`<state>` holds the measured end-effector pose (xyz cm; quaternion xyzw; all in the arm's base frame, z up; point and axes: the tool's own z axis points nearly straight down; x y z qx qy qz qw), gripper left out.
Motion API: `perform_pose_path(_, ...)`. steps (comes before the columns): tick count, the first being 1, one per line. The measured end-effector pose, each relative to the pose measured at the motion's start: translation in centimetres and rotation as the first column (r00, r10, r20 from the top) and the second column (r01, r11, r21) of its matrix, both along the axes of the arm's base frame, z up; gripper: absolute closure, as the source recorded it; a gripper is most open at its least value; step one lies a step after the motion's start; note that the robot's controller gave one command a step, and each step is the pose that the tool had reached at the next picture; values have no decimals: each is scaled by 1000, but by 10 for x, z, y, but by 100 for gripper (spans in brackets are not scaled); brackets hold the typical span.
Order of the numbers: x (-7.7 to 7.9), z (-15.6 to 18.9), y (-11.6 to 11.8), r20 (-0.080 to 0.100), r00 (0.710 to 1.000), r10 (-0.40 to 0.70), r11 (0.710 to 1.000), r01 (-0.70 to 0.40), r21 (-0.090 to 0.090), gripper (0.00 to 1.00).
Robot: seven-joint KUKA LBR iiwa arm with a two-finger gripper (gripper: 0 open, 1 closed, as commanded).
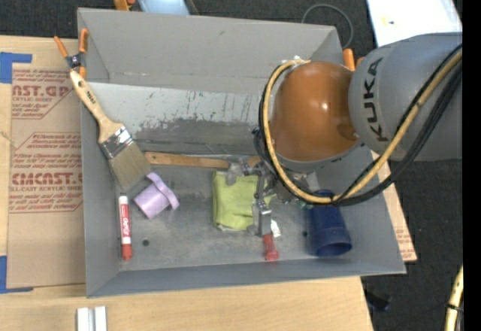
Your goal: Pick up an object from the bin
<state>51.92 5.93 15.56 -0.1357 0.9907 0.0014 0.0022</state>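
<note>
The pincer (261, 205) hangs low at the right edge of a crumpled yellow-green cloth (231, 201), mid-bin (192, 247) toward the front wall, seemingly at the pre-grasp step; its opening cannot be told, and the next move calls for closing on something and lifting.

Even light, seemingly overhead, glare on orange cover (314, 113), soft shadows

Grey KUKA-lettered arm (409, 89) with a glossy orange wrist cover (312, 115) looped by black-and-yellow cables (265, 119)
</note>
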Motion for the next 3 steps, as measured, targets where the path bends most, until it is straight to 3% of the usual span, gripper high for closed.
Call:
perform_pose_path(1,4,14,-18,-1,996,-94,996,94,1,0)
perform_pose_path(2,18,-17,-29,4,997,77,997,-77,0,0)
perform_pose_path(3,18,-54,-13,5,994,-108,994,108,3,0)
